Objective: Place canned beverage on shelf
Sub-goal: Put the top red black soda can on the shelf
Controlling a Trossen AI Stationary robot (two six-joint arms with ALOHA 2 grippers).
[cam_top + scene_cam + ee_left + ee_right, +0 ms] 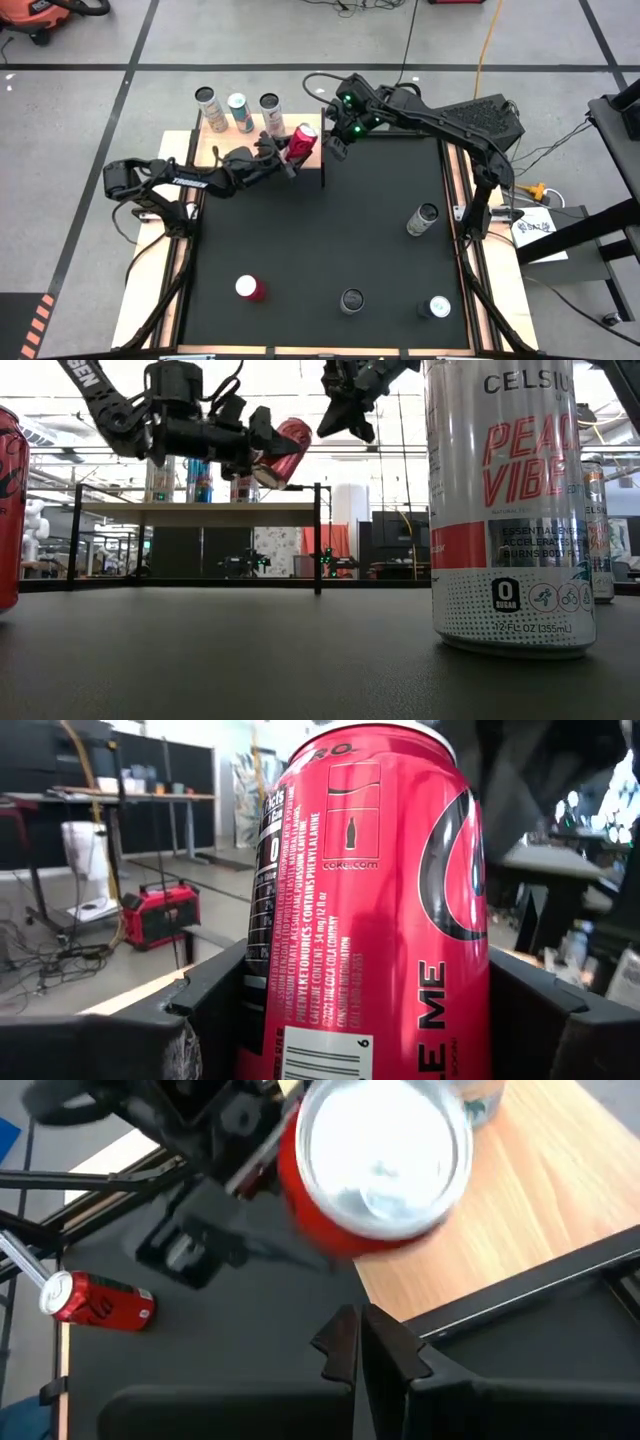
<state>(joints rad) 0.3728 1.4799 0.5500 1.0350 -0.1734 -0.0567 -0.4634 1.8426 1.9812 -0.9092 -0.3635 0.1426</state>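
While your left claw (284,152) grips the red aluminium drink can (302,142) tilted in the air, that can hangs over the pale wooden shelf (235,146) at its 3 o'clock end. Your right claw (334,146), pinched closed and empty, hovers just beside it at 3 o'clock.

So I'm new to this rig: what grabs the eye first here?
The red can, tilted in the left gripper and held in the air over the shelf, where three cans already stand. The right gripper hovers close by, fingers shut. In the low view a Celsius can looms up front.
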